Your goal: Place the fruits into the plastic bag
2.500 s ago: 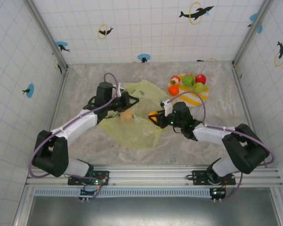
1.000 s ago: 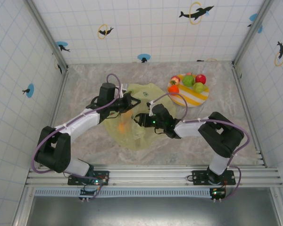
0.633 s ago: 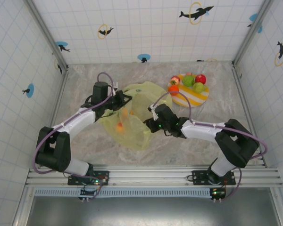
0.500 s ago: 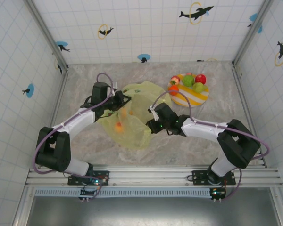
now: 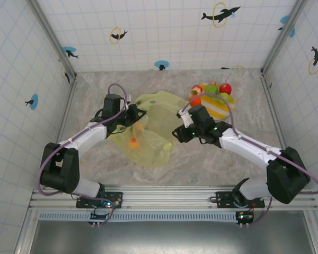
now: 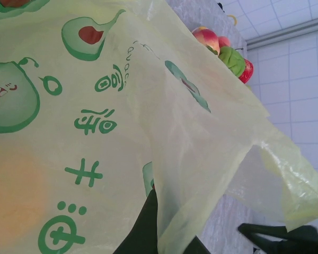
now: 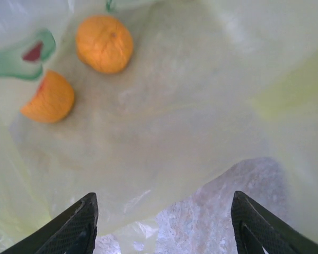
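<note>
Fruits (image 7: 104,43): two orange ones inside plastic bag (image 5: 153,143)
Left tool (image 5: 133,115): pinching bag edge
Right tool (image 7: 163,201): spread, empty, beside bag

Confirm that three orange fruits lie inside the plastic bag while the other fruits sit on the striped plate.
Not three: two orange fruits lie inside the plastic bag, as the right wrist view shows. The other fruits do sit on the striped plate.

The thin translucent yellow-green plastic bag (image 5: 156,145) lies mid-frame on the grey marbled table (image 5: 148,180). Two small round orange toy fruits (image 5: 133,142) lie inside it (toward its left). To its upper right, the round yellow-and-white striped plate (image 5: 224,110) carries the other fruits (image 5: 226,88).
</note>
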You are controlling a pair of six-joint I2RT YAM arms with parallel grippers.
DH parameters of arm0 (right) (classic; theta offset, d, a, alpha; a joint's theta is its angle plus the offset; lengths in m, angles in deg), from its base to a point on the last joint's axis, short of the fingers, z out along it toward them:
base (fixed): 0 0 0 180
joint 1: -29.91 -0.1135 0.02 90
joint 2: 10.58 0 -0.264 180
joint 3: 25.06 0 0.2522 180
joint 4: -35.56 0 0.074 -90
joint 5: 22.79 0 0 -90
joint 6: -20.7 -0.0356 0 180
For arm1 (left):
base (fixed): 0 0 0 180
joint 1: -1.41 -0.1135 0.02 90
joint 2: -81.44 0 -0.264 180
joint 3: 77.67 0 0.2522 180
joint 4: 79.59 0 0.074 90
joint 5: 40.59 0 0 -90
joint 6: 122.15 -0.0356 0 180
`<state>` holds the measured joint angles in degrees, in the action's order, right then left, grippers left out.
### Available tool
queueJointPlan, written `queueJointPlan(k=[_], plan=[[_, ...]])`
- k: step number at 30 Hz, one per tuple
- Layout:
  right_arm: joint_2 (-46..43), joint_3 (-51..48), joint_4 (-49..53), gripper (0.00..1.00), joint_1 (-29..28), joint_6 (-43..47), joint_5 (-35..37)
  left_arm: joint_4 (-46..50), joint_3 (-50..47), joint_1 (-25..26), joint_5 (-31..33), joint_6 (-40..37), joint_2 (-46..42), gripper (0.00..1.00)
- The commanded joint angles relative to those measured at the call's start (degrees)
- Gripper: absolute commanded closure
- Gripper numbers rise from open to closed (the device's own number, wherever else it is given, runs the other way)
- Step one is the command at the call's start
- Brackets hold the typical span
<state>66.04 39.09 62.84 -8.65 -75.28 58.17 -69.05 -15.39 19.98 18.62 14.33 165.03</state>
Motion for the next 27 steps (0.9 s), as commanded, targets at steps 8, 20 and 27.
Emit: queueJointPlan(k=[8,20,27], plan=[[-3.59,0.04,-9.83,0.19,14.83,-7.01,4.38,0.39,0.54,-0.69,0.02,-0.91,-0.4,1.0],[15.05,8.62,-15.8,0.1,21.1,0.96,6.34,0.91,1.13,-0.64,-0.07,-0.91,-0.27,1.0],[27.15,18.95,-10.24,0.08,21.44,9.36,5.23,1.64,1.58,-0.66,0.11,-1.22,0.16,1.0]])
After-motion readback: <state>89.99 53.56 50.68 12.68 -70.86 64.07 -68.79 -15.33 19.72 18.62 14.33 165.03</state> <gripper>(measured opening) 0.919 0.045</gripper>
